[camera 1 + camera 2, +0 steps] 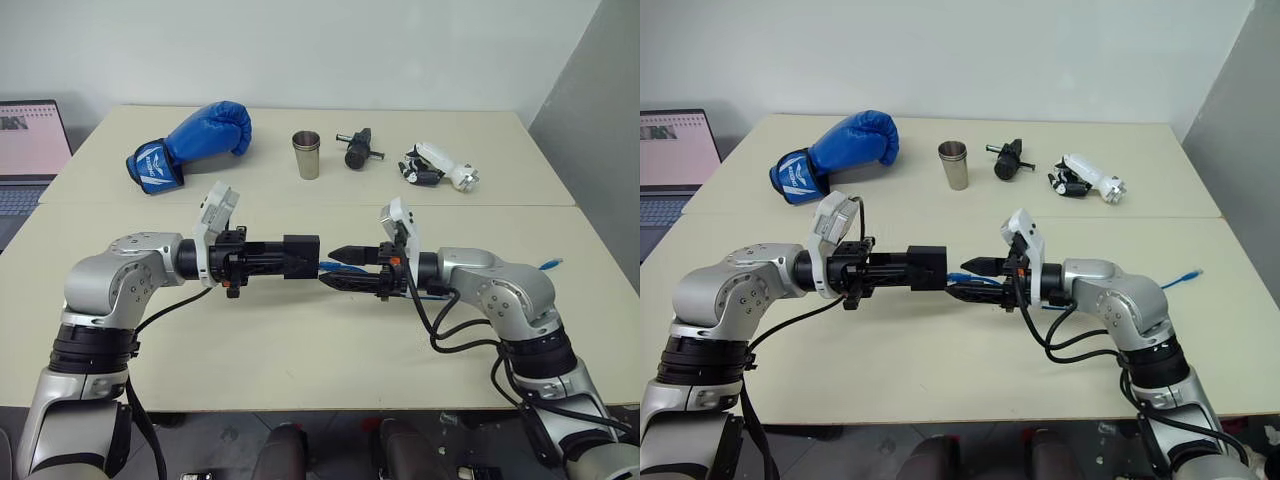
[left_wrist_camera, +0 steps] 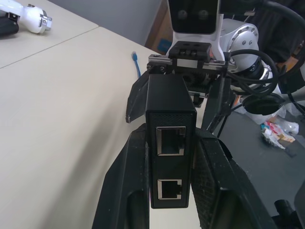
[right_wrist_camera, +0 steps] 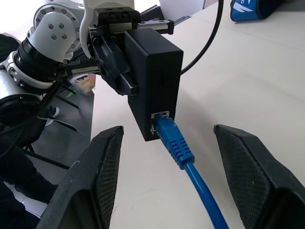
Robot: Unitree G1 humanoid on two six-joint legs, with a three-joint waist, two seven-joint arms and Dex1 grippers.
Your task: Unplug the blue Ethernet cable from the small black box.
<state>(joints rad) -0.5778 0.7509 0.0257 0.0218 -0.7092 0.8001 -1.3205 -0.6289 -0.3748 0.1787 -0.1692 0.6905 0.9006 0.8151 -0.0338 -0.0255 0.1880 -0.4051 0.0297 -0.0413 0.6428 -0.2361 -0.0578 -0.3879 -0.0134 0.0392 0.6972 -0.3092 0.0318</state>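
Beige table (image 1: 300, 340), both arms above it. Left gripper (image 1: 285, 258) clamped on the small black box (image 1: 301, 256), held level in the air. Blue Ethernet cable (image 3: 190, 164) plugged into the box's end. Right gripper (image 3: 183, 183) just beside the box, fingers (image 3: 250, 171) spread either side of the plug, not touching.

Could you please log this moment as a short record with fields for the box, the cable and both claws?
box: small black box, held off the table
cable: blue Ethernet cable, plug seated in a port of the box
left claw: shut on the box
right claw: open, fingers either side of the plug, not touching it
far end of cable: lying on the table at the robot's right
status: not yet unplugged
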